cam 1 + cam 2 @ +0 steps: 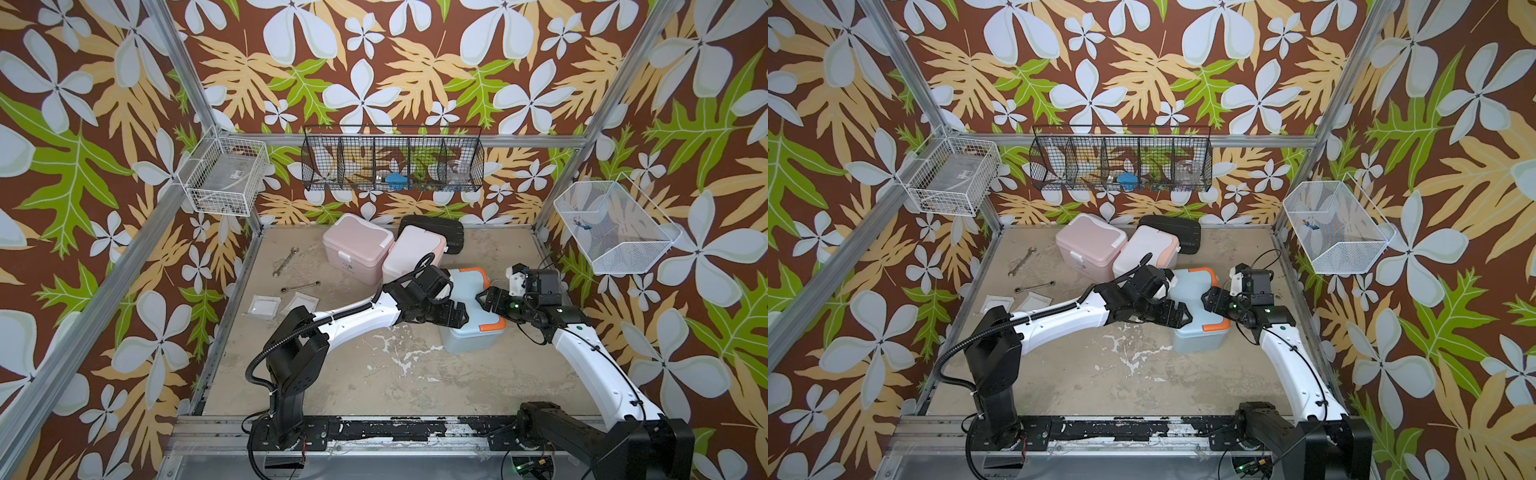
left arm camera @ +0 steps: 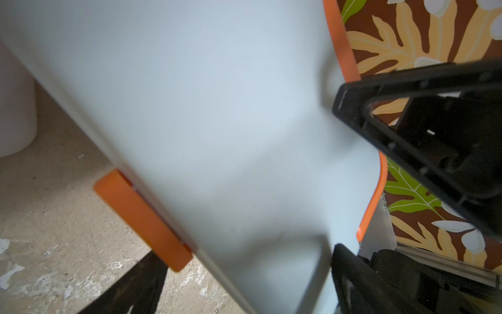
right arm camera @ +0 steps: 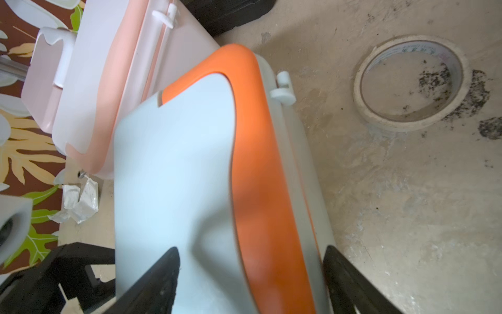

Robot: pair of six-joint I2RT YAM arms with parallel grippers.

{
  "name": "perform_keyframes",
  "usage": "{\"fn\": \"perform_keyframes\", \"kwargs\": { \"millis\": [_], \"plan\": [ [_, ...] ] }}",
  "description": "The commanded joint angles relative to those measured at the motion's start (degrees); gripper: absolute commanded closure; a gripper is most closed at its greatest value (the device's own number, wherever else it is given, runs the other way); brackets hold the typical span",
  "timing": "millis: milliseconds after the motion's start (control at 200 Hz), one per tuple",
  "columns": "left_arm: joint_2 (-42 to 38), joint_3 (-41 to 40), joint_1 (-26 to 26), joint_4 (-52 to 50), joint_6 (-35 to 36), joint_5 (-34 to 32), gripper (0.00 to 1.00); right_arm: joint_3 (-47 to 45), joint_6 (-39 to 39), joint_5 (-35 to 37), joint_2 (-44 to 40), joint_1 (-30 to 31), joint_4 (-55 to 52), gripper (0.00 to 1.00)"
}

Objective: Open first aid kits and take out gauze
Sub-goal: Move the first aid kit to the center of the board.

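In both top views the light blue kit (image 1: pixel 469 336) (image 1: pixel 1200 338) sat shut on the surface (image 1: pixel 374 374), its long side running from 12 to 6 o'clock. The left gripper (image 1: pixel 457 313) was over the lid at its 9 o'clock side and the right gripper (image 1: pixel 487 301) at its 3 o'clock side. Two gauze packets (image 1: pixel 264 306) lay close together at 9 o'clock, by the left arm. The pink kit (image 1: pixel 357 249) and the white and peach kit (image 1: pixel 409 253) stood shut at 11 o'clock.

In the left wrist view the left fingers (image 2: pixel 353 277) were spread wide with the lid between them. The orange latch (image 2: pixel 141 217) was just beside one finger, so the left arm looked best placed to flip it.

In the right wrist view the right fingers (image 3: pixel 160 277) were spread wide too, one on each side of the orange handle (image 3: pixel 258 163). I could not tell if they pressed on it.
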Motion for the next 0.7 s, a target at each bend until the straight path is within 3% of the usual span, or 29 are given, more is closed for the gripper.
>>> {"fn": "perform_keyframes", "kwargs": {
  "millis": [0,360,696],
  "plan": [
    [-2.1,-2.3,-1.4,2.1,-0.6,2.5,0.06,-2.1,-0.4,-3.7,-3.8,1.0,-1.1,0.18],
    [-13.3,-17.2,-4.1,7.8,-6.4,3.1,0.06,-9.7,4.7,-10.8,-17.3,5.0,-3.7,0.19],
    [-21.1,-26.2,-4.1,8.9,-8.6,0.8,0.06,-11.9,5.2,-12.2,-19.2,7.2,-4.1,0.19]
  ]
}}
